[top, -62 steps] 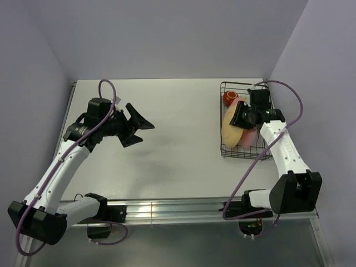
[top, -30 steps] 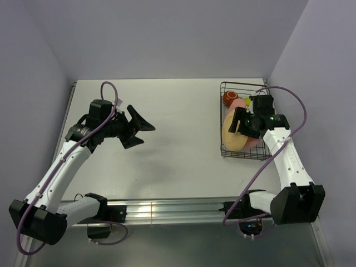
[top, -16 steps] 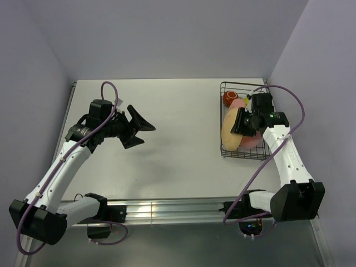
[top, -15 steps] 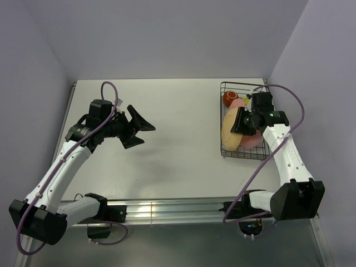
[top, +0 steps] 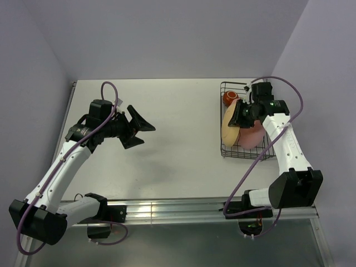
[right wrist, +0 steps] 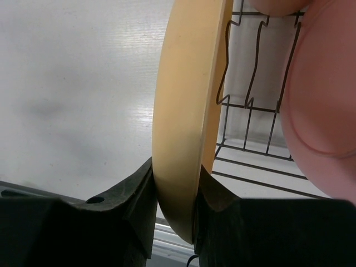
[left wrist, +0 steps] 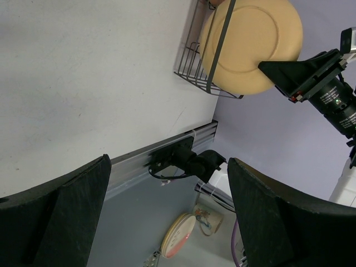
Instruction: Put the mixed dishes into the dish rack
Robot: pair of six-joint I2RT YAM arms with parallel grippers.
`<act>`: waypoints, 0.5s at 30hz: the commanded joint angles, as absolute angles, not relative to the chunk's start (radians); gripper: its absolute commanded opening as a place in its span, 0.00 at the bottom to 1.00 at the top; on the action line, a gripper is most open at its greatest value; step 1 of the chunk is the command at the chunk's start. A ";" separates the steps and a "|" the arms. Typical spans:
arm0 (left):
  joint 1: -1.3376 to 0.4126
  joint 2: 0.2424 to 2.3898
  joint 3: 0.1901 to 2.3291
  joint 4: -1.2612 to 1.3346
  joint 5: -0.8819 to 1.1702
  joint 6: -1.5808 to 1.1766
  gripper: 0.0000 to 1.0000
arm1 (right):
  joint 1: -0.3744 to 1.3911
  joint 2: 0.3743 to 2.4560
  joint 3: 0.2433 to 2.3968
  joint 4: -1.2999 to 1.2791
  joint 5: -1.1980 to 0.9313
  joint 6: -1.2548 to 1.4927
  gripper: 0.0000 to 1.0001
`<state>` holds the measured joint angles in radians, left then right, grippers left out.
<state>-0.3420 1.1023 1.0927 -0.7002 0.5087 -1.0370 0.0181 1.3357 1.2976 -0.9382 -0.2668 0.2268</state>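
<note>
The black wire dish rack (top: 225,151) stands at the table's right. My right gripper (top: 242,115) is shut on the rim of the pale orange plate (top: 228,127) and holds it on edge at the rack's left side; it shows in the right wrist view (right wrist: 186,111) and the left wrist view (left wrist: 250,47). The pink plate (top: 251,135) stands beside it in the rack (right wrist: 322,117). The red-brown mug (top: 229,98) sits at the rack's far end. My left gripper (top: 142,127) is open and empty above the table's left half. The other dishes are hidden.
The rack's wire bars (right wrist: 253,100) lie right of the orange plate. A metal rail (top: 167,210) runs along the table's near edge. Purple walls close in the left, back and right.
My right gripper has carried the pale orange plate slightly back toward the far end of the rack, tilting it. The left arm has not moved.
</note>
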 commanded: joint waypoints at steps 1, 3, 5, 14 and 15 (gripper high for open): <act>-0.345 1.088 1.108 -0.686 0.528 -1.016 0.92 | 0.008 1.325 1.381 -0.974 -0.261 0.232 0.00; -0.345 1.089 1.111 -0.686 0.528 -1.014 0.92 | 0.008 1.321 1.399 -0.982 -0.284 0.239 0.00; -0.345 1.094 1.111 -0.684 0.531 -1.011 0.92 | 0.008 1.313 1.417 -0.994 -0.293 0.248 0.00; -0.345 1.106 1.111 -0.675 0.540 -1.006 0.92 | 0.008 1.284 1.439 -1.035 -0.337 0.261 0.00; -0.345 1.108 1.111 -0.675 0.541 -1.005 0.92 | 0.008 1.279 1.439 -1.038 -0.336 0.261 0.00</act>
<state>-0.3420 1.1080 1.0927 -0.7002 0.5194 -1.0328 0.0170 1.3289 1.3903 -1.0100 -0.3542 0.2607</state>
